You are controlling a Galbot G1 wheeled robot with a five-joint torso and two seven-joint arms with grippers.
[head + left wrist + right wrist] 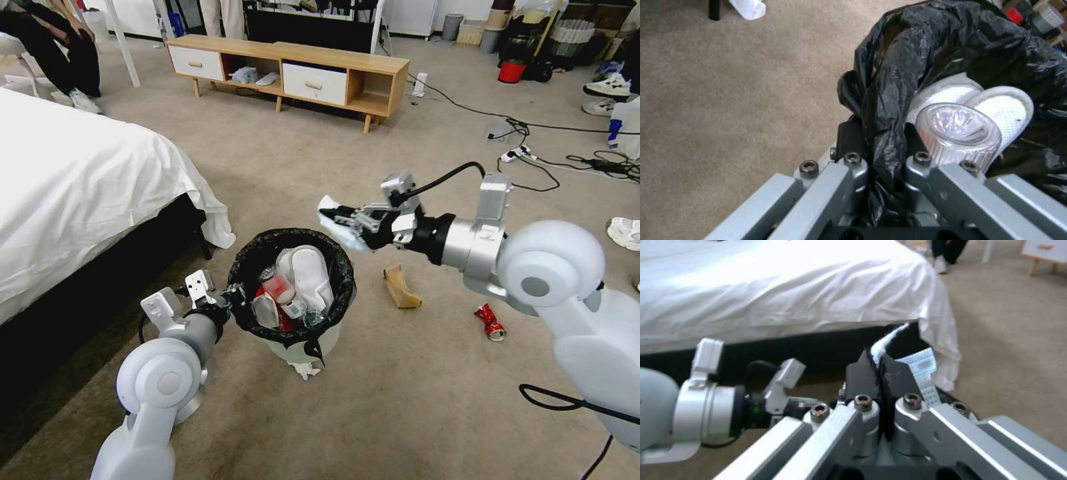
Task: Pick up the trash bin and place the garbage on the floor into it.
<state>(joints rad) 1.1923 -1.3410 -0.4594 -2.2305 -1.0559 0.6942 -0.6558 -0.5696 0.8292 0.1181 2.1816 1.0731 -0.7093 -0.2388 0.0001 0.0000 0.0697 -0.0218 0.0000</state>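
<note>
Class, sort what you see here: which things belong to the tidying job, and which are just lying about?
Job: bin in left claw; face mask in right claw; cardboard; red can; tissue.

Lying about: bed, cabinet, cables, sneakers.

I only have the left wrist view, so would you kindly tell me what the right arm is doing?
Observer: The right gripper hangs above the far rim of the trash bin, shut on a pale blue face mask.
Operator: Thank you. Is any litter left on the floor?
Observer: Yes, a cardboard piece and a crushed red can lie on the carpet to the bin's right.
</note>
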